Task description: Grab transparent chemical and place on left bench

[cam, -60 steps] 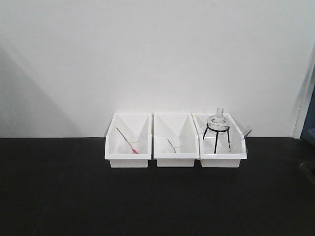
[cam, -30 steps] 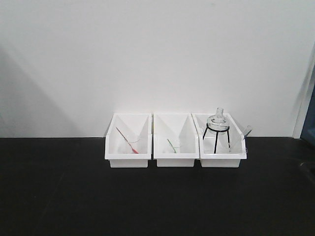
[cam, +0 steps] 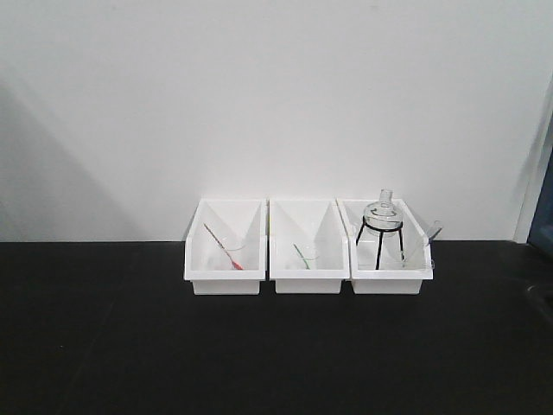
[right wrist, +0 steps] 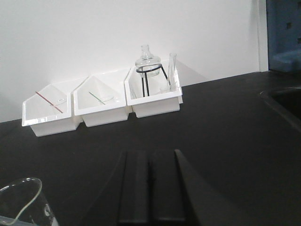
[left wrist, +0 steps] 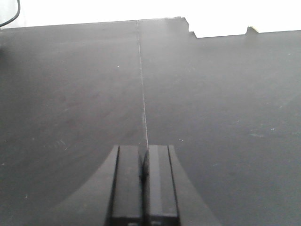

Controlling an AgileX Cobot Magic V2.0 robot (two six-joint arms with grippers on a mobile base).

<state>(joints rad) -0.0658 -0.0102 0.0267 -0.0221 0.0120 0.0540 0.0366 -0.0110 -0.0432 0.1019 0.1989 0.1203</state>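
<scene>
Nothing has shifted on the black bench (cam: 104, 346) in the past second, and both arms hang back from the bins.

Three white bins (cam: 308, 235) sit at the wall. In the right-hand bin (cam: 388, 275), right of the flask on its black tripod (cam: 381, 226), stands the transparent chemical (cam: 417, 248), its pale dropper (cam: 431, 232) leaning out. Thin glass: likely light, slippery and fragile, best pinched gently round the wall below the rim. Left gripper (left wrist: 145, 186) and right gripper (right wrist: 149, 186) both show jaws pressed together, empty.
</scene>
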